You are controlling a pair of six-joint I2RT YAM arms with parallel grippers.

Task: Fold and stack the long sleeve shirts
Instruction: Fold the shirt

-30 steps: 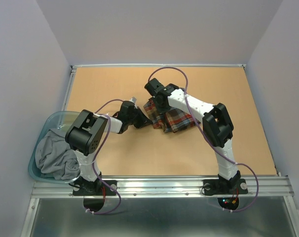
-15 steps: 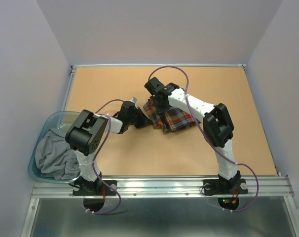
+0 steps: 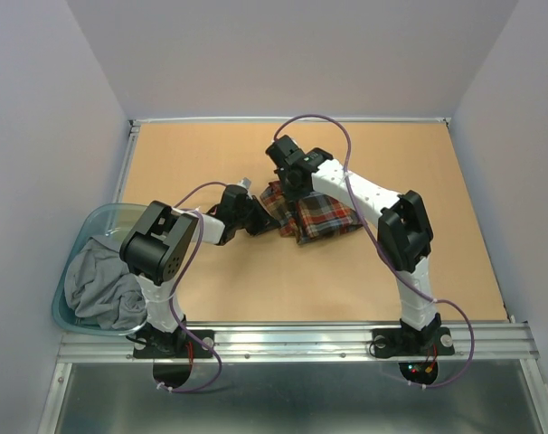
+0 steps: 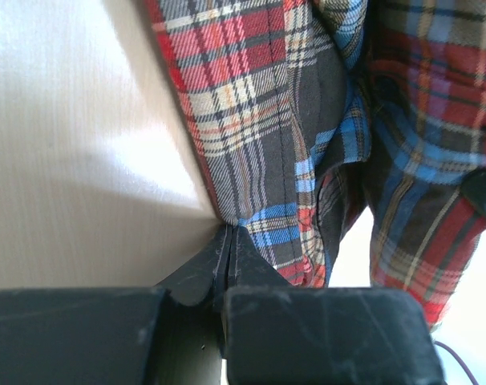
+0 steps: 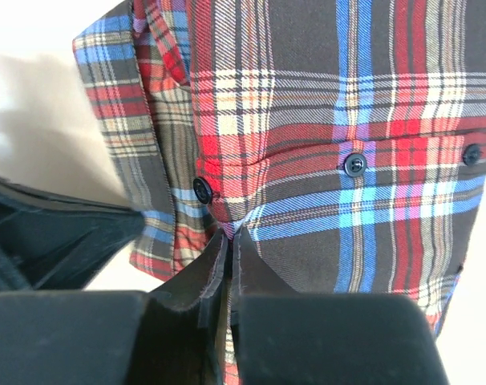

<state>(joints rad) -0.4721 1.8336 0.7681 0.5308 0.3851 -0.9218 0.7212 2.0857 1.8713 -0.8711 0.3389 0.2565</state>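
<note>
The plaid shirt (image 3: 317, 215) lies in a loose, part-folded bundle near the middle of the bench (image 3: 410, 172), with both arms reaching in to it from opposite sides. The left tool (image 4: 229, 243) has its two fingers pressed together with no gap showing. Their tips meet right at the shirt's near hem, low against the bench, so it appears to pinch that edge. The right tool (image 5: 231, 247) is likewise closed tight, nipping a ridge of cloth just below a button (image 5: 201, 190) on the shirt's front. Two grips on separate edges look meant to let the arms lift or draw the cloth taut and lay one part over another. A single hold would only drag the soft flannel into a heap.

The bench is a tan, wood-grain board, matte and bare around the shirt, framed by a pale rim and a metal rail (image 3: 292, 342) at the near edge. Plain light walls close it in on three sides. At the left edge sits a clear bluish tub (image 3: 66, 262) holding a crumpled grey garment (image 3: 98, 285), of what kind I cannot tell.
</note>
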